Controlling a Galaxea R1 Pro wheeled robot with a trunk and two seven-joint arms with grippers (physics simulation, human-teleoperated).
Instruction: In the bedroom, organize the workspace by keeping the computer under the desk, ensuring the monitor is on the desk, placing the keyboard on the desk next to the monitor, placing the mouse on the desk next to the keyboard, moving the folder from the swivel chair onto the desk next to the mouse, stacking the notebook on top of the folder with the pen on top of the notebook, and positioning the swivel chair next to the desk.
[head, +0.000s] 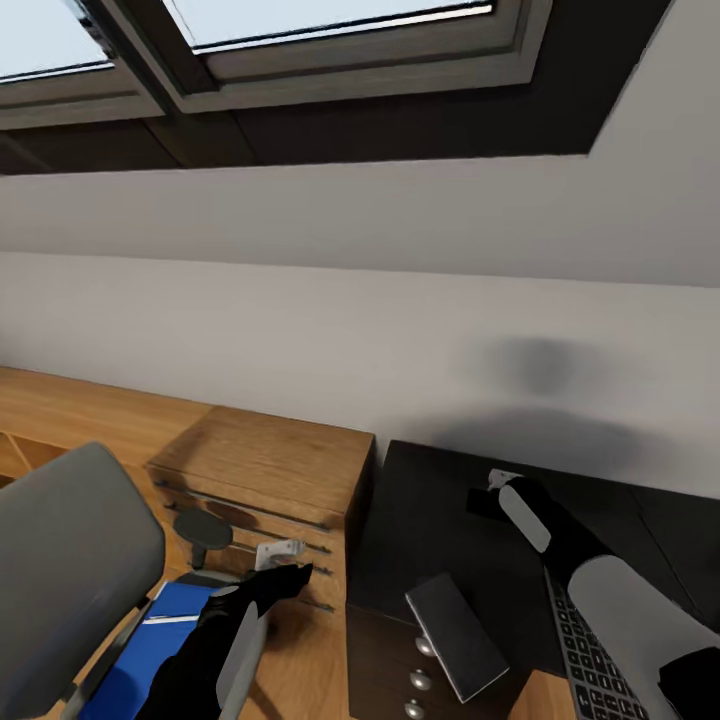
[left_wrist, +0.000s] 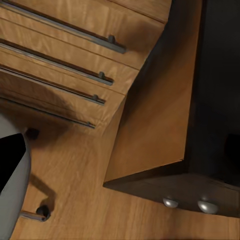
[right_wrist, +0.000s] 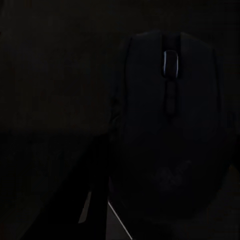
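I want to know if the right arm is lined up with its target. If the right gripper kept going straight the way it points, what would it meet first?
Most likely the small rounded black mouse on the black desk top; it sits dead ahead in the right wrist view. Depth is hard to judge in that dark picture.

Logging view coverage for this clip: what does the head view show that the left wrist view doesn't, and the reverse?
Head view alone: the skylight, the grey swivel chair with the blue folder on its seat, the grey notebook and the keyboard on the black desk, and both arms.

Left wrist view alone: a castor of the chair base.

Both: the light-wood cabinet with its bar handles, the dark drawer unit's round silver knobs, and part of the chair.
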